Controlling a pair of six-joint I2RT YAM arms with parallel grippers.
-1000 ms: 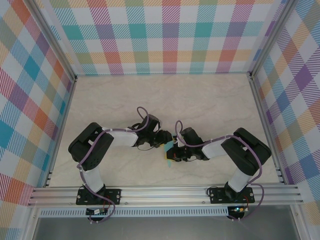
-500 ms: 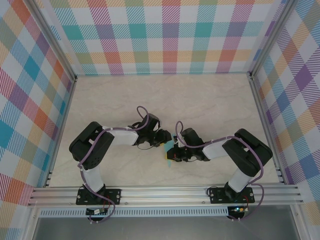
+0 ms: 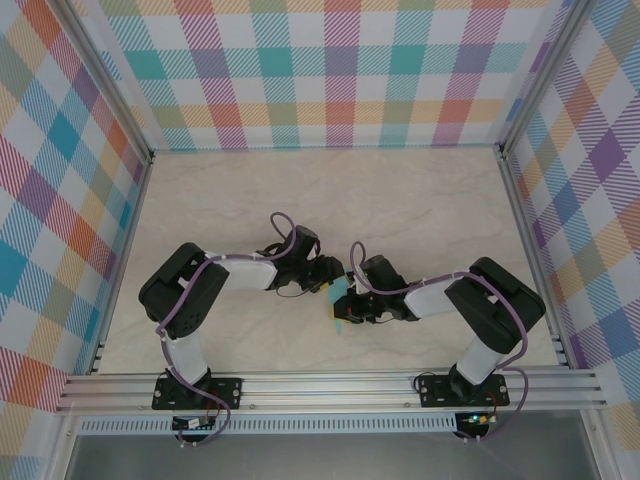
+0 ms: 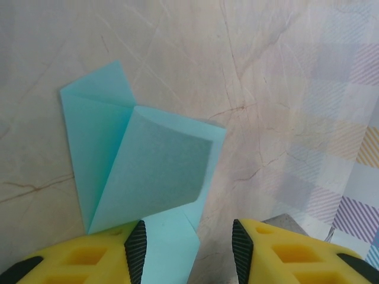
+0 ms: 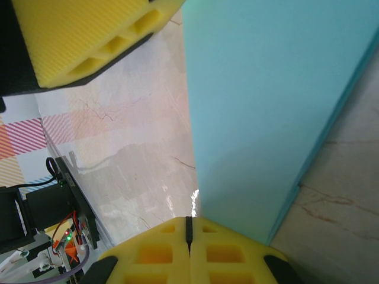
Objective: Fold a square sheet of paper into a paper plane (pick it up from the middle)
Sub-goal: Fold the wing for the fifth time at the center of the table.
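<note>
The light cyan paper (image 4: 142,171) lies partly folded on the marble table, one flap raised over the rest. It is folded into a narrow, tapering dart shape. My left gripper (image 4: 188,253) is open just above it, and a corner of the sheet lies between the black pads (image 4: 136,251) without being pinched. My right gripper (image 5: 189,234) is shut, its yellow tips against the near edge of the paper (image 5: 266,112), and nothing shows between its pads. From above, the left gripper (image 3: 333,289) and right gripper (image 3: 346,311) meet over the paper (image 3: 340,298) in the near middle.
The marble tabletop (image 3: 400,200) stretches open behind the arms. Checked walls (image 3: 340,70) close off the back and both sides, and a metal rail (image 3: 330,385) runs along the near edge. The left finger (image 5: 89,35) hangs close above the right gripper.
Almost nothing differs: the left arm has shifted very slightly, while the paper and the right arm stay where they were.
</note>
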